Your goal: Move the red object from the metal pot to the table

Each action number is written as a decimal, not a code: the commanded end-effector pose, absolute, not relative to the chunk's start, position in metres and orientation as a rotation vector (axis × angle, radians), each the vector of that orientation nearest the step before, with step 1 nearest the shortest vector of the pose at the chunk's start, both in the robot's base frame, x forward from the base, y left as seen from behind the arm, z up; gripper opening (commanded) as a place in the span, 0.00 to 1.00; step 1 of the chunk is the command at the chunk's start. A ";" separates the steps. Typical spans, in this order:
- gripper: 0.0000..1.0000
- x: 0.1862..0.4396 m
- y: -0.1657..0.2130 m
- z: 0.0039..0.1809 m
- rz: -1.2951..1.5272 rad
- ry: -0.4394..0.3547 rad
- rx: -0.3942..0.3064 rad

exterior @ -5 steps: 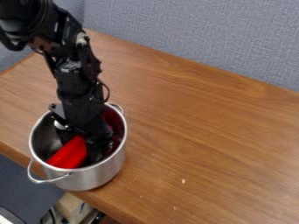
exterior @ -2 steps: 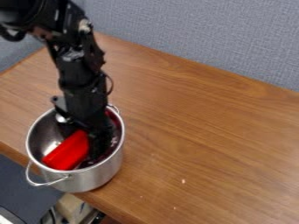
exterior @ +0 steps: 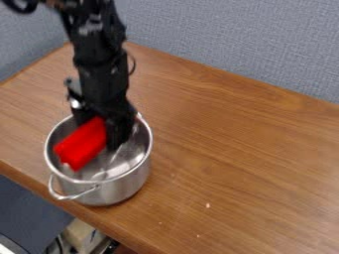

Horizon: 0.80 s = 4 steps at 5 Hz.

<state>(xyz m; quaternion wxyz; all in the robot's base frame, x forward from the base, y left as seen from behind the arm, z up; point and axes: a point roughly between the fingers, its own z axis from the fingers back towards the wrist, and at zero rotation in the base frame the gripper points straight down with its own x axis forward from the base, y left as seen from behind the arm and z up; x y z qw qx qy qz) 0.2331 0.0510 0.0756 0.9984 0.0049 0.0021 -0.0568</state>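
Rising with the arm, our pincer (exterior: 103, 117) is lifting the red block (exterior: 82, 143) higher than in the earlier frame, and the pot (exterior: 105, 179) is shifting a little to the right in view. We are gripping the block, its near end slanting down, and it is showing at the mouth of the pot; we cannot tell whether its lower end is clearing the rim. The grasp is done, by our judgement, and the lift is under way; carrying over, lowering and letting go are left. Close around us the rolled rim is the edge to mind, and the wire handle is standing out on the near side. Farther out, the pot is sitting near the table's front edge, while open wood (exterior: 239, 149) is stretching away to the right, offering us room for setting down.
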 end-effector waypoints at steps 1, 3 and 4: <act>0.00 0.246 0.045 0.096 -0.103 -0.047 0.033; 0.00 0.263 -0.015 0.103 -0.134 -0.076 0.021; 0.00 0.255 -0.032 0.101 -0.165 -0.033 0.001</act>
